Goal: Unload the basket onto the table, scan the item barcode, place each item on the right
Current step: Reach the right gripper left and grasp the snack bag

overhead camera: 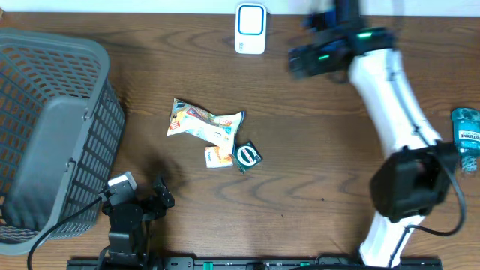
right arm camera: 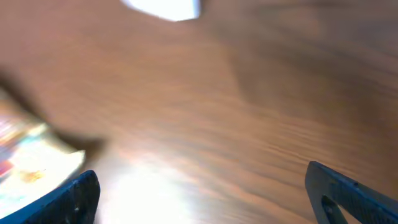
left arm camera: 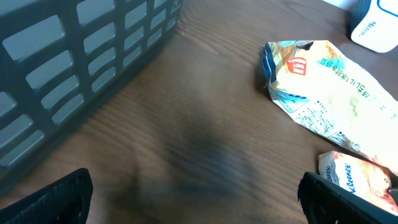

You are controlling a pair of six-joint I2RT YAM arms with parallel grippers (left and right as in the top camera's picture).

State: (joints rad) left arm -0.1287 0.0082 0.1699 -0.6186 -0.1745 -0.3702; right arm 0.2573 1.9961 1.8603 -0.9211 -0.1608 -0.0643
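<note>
Right claw — snack packet well apart

The bench has a brown wood-grain surface, smooth, with a soft sheen where light falls on it. The basket is grey plastic lattice, matt and even. The scanner has a white, smooth, slightly glossy plastic shell. The snack packet is thin printed film, crinkled and shiny, and the small sachet beside it looks like the same glossy film. The dark packet is also glossy. The bottle is clear blue-green plastic with a printed label. The right arm wears a smooth white plastic casing.
</note>
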